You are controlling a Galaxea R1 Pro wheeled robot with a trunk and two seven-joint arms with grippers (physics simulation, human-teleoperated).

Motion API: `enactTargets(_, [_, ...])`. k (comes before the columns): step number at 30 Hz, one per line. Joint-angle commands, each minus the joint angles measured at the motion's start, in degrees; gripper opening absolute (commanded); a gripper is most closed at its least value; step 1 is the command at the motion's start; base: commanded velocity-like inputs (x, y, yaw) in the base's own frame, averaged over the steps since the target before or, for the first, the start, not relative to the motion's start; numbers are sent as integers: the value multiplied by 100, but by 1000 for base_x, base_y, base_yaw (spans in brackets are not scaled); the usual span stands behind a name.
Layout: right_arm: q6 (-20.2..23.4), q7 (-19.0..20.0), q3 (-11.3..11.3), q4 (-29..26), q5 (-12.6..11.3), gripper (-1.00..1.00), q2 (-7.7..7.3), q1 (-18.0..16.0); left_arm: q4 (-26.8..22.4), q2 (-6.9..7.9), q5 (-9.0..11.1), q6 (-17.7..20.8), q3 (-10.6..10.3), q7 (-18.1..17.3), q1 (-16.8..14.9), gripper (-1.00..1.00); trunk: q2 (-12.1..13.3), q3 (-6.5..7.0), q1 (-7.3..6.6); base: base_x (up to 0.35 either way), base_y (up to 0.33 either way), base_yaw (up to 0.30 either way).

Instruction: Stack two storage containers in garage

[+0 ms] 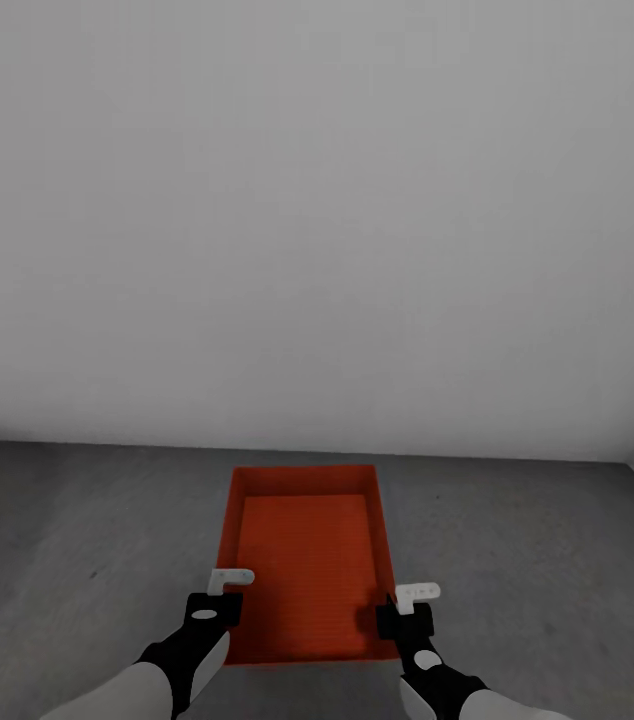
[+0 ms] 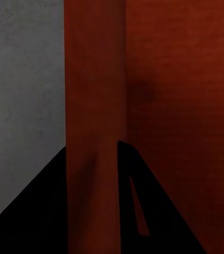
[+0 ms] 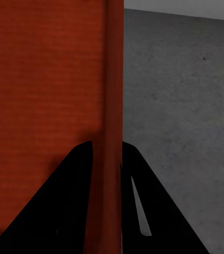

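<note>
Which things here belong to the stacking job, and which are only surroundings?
Job:
- storage container, held above the floor
- left gripper and right gripper, each straddling a side wall

Surroundings:
- grey-white wall

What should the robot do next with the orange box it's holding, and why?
Probably keep hold with both hands and carry it on to its place. The storage container seems to be held above the grey concrete floor by the wall, with the left hand and right hand each straddling a side wall, so it doesn't look placed yet.
</note>
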Motion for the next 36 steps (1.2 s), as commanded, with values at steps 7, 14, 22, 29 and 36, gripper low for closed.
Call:
enactTargets(7, [-11,23,131,8,-49,-100,3,0,-261,-32,364,15,143,-4,-8,-100,-4,-6,3,315,0,0])
enactTargets(14, [-5,23,130,8,-53,-100,-4,0,-261,-32,364,15,143,-4,-8,-100,-4,-6,3,318,0,0])
enactTargets(22, [-10,23,131,8,-60,-100,2,0,-260,-32,364,11,141,-4,-8,-100,-4,-6,3,125,0,0])
enactTargets(29, [-11,28,130,16,-74,-100,3,0,-253,-32,364,6,134,-4,-8,-100,-4,-6,3,9,0,0])
enactTargets(36, [-11,25,130,17,-76,-100,7,0,-254,-32,364,6,134,-4,-8,-100,-4,-7,3,0,0,1])
